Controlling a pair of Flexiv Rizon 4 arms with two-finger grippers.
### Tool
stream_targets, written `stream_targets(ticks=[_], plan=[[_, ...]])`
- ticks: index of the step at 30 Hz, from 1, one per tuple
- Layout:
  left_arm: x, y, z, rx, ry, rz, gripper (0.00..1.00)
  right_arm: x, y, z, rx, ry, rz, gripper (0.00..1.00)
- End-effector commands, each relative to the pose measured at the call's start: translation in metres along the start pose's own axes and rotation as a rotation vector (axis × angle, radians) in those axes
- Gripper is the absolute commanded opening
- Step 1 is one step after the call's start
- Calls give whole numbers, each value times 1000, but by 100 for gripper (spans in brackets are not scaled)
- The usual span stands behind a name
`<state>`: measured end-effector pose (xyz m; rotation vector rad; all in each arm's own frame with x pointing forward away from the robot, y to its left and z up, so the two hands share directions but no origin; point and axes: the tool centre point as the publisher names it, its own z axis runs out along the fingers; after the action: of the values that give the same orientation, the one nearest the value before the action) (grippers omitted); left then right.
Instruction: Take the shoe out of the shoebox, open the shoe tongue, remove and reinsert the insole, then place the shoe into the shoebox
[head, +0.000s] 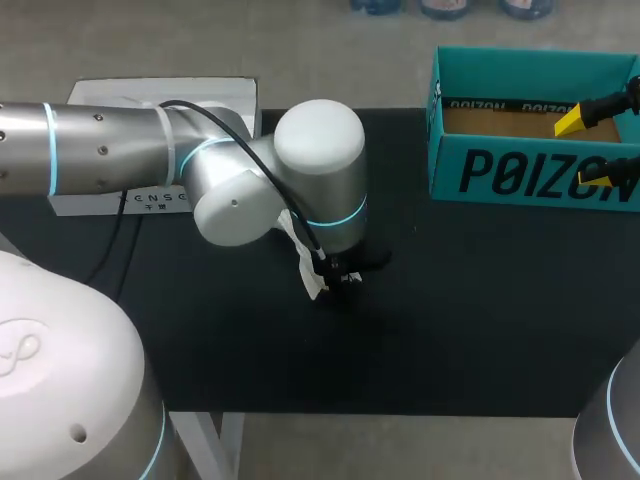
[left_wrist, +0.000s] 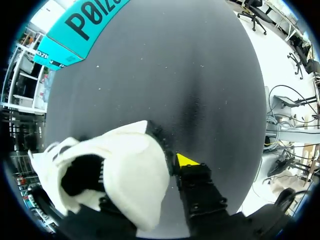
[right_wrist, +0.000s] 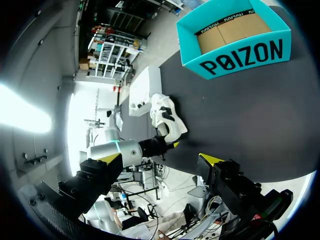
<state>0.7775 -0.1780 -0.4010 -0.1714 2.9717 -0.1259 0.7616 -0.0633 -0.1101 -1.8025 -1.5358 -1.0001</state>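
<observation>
A white shoe (left_wrist: 130, 170) with a dark opening lies on the black table (head: 450, 320) near its middle; under my left arm only a white bit of the shoe (head: 310, 268) shows in the head view. My left gripper (left_wrist: 147, 175) is shut on the shoe's end. One yellow fingertip (left_wrist: 187, 160) presses its outer side, and the other is hidden by the shoe. The teal shoebox (head: 530, 175) stands open at the back right, its brown bottom bare. My right gripper (head: 588, 150) hangs open over the shoebox's right end with nothing between its fingers.
A white box (head: 160, 100) sits at the back left, partly behind my left arm. From the right wrist view, the shoe (right_wrist: 167, 117) lies between the white box (right_wrist: 142, 92) and the table's near edge.
</observation>
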Motion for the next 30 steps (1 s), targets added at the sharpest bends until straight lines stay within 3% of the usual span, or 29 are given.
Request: stream_targets(ticks=[1, 14, 30], plan=[[5, -2, -28, -16, -25, -13, 0, 0, 0, 1, -2, -3, 2, 100], [3, -18, -89, -16, -37, -7, 0, 0, 0, 1, -2, -3, 2, 100], [10, -22, -129, -67, -9, -11, 0, 0, 0, 1, -2, -3, 2, 100]])
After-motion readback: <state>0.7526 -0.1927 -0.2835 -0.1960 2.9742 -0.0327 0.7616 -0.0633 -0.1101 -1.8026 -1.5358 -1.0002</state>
